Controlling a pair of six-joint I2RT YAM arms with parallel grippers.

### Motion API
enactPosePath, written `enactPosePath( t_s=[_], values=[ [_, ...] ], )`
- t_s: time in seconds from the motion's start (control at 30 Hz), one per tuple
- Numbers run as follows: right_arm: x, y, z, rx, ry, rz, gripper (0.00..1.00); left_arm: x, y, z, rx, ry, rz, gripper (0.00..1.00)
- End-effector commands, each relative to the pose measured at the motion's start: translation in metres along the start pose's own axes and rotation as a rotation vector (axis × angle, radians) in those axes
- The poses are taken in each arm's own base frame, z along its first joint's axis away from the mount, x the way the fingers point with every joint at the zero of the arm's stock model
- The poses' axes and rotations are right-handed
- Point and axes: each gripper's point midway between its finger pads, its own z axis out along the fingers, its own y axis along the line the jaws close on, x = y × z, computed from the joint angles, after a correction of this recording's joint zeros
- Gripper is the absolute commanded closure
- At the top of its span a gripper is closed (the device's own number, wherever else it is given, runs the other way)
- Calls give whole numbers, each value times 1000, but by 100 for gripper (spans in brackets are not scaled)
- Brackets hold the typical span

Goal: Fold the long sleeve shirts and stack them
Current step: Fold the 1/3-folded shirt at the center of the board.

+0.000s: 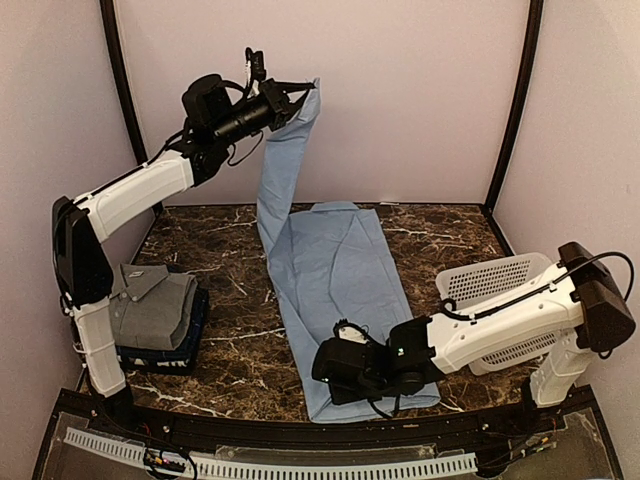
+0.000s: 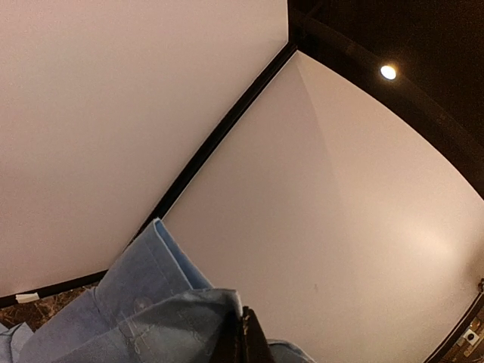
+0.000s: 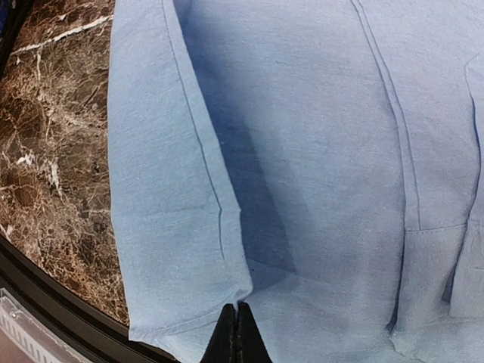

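A light blue long sleeve shirt (image 1: pixel 335 265) lies lengthwise down the middle of the marble table (image 1: pixel 440 235). One sleeve rises from it, held high near the back wall by my left gripper (image 1: pixel 297 97), which is shut on the cuff end (image 2: pixel 144 302). The jaws of this gripper (image 2: pixel 243 321) are pressed together on the cloth. My right gripper (image 1: pixel 328 378) sits low at the shirt's near end. It (image 3: pixel 237 310) is shut on a folded edge of the blue cloth (image 3: pixel 302 151), which puckers at the tips. A folded grey shirt (image 1: pixel 150 300) rests on a folded dark navy one (image 1: pixel 195 330) at the left.
A white lattice basket (image 1: pixel 500 285) stands at the right, partly under my right arm. The table's black front rail (image 3: pixel 45 283) runs just below the shirt's near hem. The shirt stack sits beside my left arm's base.
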Motion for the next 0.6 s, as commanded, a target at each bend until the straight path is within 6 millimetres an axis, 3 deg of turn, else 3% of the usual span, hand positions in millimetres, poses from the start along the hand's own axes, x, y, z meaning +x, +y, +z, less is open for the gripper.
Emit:
enactPosePath(
  t_s=[0.0, 0.23, 0.57],
  values=[
    [-1, -10, -9, 22, -37, 58, 100, -30, -54, 7, 207, -101, -12, 100],
    [5, -36, -15, 72, -53, 116, 100, -35, -76, 24, 320, -130, -43, 100],
    [22, -39, -18, 81, -53, 133, 100, 13, -35, 53, 307, -61, -129, 100]
  ],
)
